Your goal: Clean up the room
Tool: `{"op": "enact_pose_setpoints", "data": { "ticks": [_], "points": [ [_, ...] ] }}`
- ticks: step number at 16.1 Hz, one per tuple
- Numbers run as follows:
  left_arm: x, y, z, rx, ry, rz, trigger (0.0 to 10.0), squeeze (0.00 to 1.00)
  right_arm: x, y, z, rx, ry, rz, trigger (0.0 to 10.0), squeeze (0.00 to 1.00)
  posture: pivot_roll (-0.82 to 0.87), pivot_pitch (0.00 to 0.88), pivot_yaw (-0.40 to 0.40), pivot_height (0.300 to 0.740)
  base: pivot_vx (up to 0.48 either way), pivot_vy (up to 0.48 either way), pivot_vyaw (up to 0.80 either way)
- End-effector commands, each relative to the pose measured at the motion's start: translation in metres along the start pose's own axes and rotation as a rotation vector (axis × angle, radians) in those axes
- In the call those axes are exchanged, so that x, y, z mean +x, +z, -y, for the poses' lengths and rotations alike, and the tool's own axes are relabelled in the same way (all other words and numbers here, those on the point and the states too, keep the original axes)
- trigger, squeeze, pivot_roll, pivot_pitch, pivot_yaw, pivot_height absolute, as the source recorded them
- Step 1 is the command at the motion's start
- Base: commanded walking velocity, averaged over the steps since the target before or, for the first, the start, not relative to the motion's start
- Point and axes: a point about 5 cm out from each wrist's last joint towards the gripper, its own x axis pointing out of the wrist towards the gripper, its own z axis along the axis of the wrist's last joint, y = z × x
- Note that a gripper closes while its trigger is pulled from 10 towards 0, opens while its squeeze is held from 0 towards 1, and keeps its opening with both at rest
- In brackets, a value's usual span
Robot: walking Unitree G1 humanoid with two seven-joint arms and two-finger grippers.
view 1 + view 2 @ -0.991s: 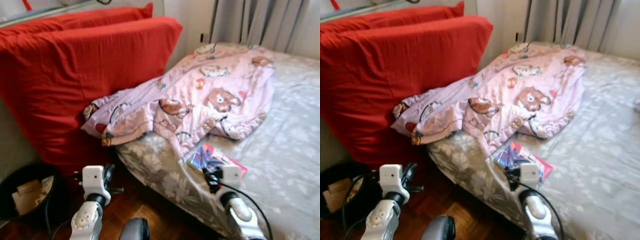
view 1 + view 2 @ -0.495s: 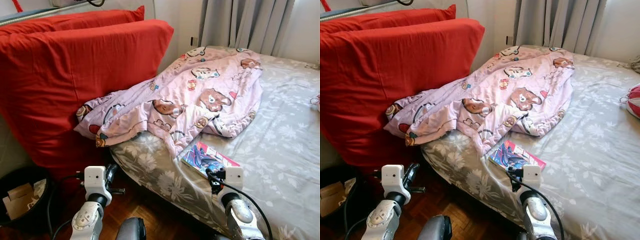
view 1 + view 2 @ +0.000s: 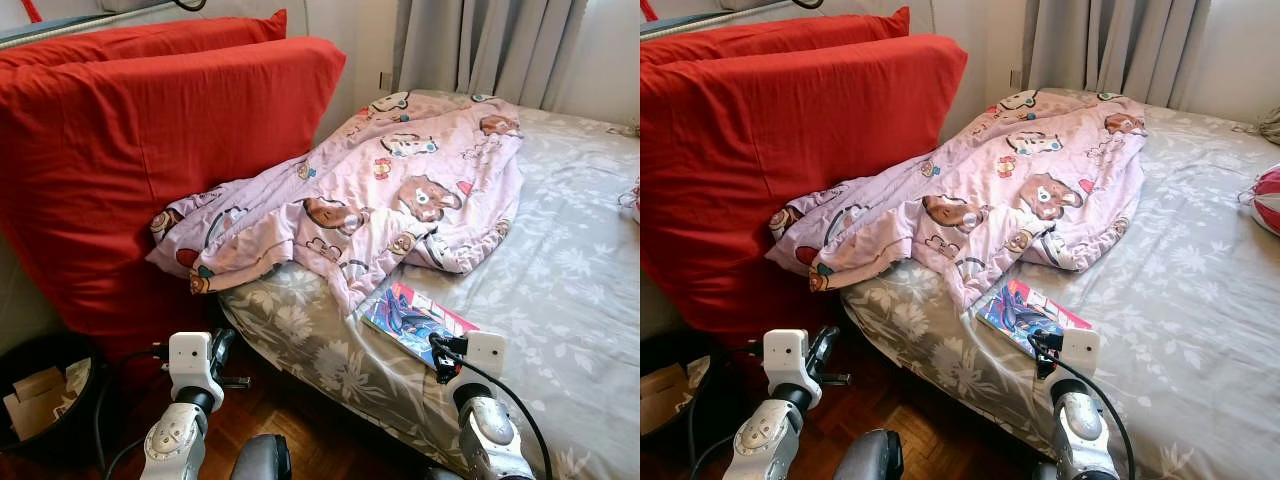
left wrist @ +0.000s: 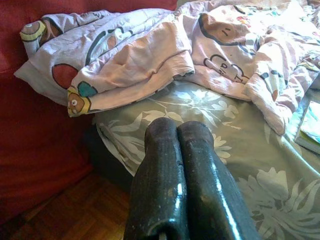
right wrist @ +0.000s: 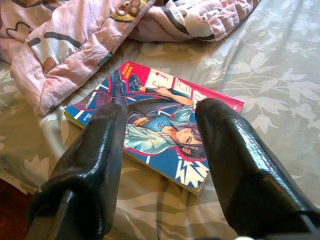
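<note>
a comic book (image 5: 150, 117) with a red and blue cover is found lying flat on the grey floral bed sheet (image 3: 560, 290), near the bed's edge and just beside the hem of a pink bear-print blanket (image 3: 390, 195). the blanket is seen crumpled across the bed, one end draped against two large red cushions (image 3: 150, 150) stood upright beside the bed. grey curtains (image 3: 490, 45) are noted behind the bed. a red and white object (image 3: 1266, 200) is observed at the far side of the sheet; what it is cannot be told.

the right gripper (image 5: 162, 145) is held just above the comic book, its fingers (image 5: 95, 155) spread wide with the book visible between them; nothing is gripped, and contact with the book cannot be confirmed. the right arm's white wrist housing (image 3: 483, 353) is seen over the bed's edge, next to the book.

the left gripper (image 4: 177, 175) is held low beside the bed, over the wooden floor (image 3: 270, 410), with its fingers pressed together and nothing between them. it is pointed toward the bed corner below the blanket's overhanging end.

a black bin (image 3: 40, 400) holding cardboard scraps is noted on the floor below the cushions.
</note>
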Motion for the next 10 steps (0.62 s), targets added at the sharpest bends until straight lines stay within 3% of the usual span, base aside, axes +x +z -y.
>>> {"op": "enact_pose_setpoints", "data": {
  "ticks": [1, 5, 10],
  "points": [
    [0.003, 0.004, 0.0, -0.009, 0.006, 0.013, 10.0, 0.0, 0.003, 0.006, -0.002, 0.008, -0.004, 0.017, 10.0, 0.0, 0.05, 0.0, 0.032, 0.609, 0.0, 0.0, 0.0],
    [0.003, 0.004, -0.001, -0.01, 0.008, 0.013, 10.0, 0.0, 0.005, 0.014, 0.008, 0.01, -0.073, 0.053, 10.0, 0.0, 0.05, 0.0, 0.035, 0.609, 0.0, 0.0, 0.0],
    [0.003, 0.004, -0.001, -0.009, 0.013, 0.014, 10.0, 0.0, 0.005, 0.01, -0.005, 0.004, 0.019, 0.029, 10.0, 0.0, 0.05, 0.0, 0.033, 0.609, 0.0, 0.0, 0.0]
  ]
}}
